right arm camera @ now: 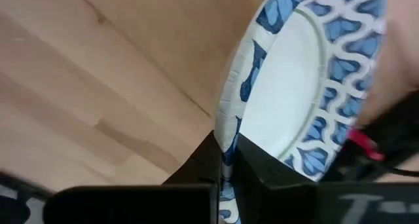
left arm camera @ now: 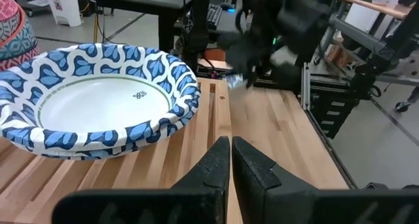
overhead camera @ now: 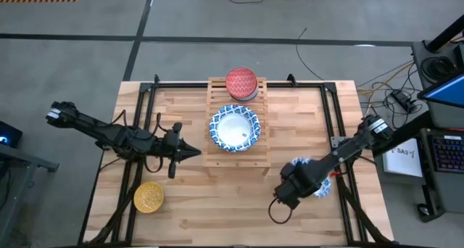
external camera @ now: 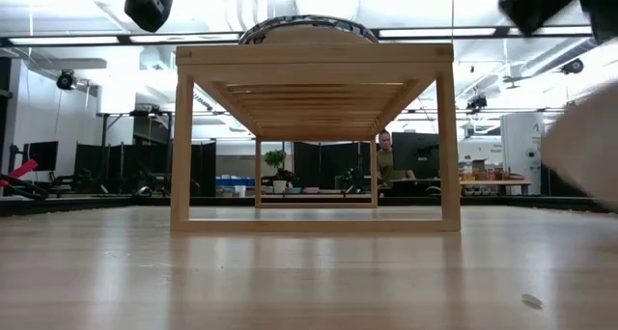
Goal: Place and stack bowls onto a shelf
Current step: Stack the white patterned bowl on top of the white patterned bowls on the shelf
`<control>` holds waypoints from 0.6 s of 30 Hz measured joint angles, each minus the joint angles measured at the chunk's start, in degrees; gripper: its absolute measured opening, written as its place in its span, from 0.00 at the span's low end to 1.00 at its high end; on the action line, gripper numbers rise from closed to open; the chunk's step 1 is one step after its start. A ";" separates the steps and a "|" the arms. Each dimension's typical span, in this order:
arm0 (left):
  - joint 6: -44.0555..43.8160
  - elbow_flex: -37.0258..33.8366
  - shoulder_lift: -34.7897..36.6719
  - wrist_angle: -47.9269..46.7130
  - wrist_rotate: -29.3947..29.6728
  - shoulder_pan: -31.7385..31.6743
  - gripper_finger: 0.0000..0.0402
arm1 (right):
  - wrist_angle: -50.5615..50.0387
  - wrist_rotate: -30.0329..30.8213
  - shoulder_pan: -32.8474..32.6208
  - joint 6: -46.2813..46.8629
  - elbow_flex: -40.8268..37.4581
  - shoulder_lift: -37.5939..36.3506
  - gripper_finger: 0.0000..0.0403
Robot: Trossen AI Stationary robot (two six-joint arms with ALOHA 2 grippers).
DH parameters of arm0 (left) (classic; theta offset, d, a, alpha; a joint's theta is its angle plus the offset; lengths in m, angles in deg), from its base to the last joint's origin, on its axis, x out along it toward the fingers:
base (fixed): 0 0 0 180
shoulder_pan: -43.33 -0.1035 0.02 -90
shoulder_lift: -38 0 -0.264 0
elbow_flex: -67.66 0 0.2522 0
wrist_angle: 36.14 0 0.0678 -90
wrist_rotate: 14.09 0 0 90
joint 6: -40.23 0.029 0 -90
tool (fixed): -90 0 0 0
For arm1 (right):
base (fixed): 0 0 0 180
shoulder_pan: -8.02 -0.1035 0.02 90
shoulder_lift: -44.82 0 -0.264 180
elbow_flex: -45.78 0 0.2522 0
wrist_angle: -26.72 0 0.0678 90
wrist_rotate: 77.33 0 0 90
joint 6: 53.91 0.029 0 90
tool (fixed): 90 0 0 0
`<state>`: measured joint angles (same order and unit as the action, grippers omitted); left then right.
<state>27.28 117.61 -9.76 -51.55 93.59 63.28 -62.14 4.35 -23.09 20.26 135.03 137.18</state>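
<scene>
Both jaws shut, right gripper [right arm camera: 226, 160] on bowl [right arm camera: 298, 86].

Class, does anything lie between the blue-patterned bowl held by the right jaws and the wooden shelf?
Nothing visible: bare tabletop separates the held blue-patterned bowl from the slatted wooden shelf. The right gripper pinches its rim.

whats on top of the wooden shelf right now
Two things sit on the shelf: a wide blue-patterned bowl with a white centre in the middle, and a red bowl at the far end. The red one rests on something bluish, mostly covered, so I cannot tell what it is.
</scene>
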 joint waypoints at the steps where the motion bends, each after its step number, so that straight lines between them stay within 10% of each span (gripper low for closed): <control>1: 0.34 0.00 0.00 0.01 -0.01 0.00 0.00 | -2.67 1.22 -0.02 -0.09 1.99 -0.41 0.03; 18: 1.97 0.00 -0.20 -0.20 0.01 -0.07 0.00 | -14.48 39.07 0.38 -15.93 37.48 -2.23 0.03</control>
<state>29.25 117.61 -9.96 -51.75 93.60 63.21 -76.63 43.42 -22.71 4.33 172.51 134.95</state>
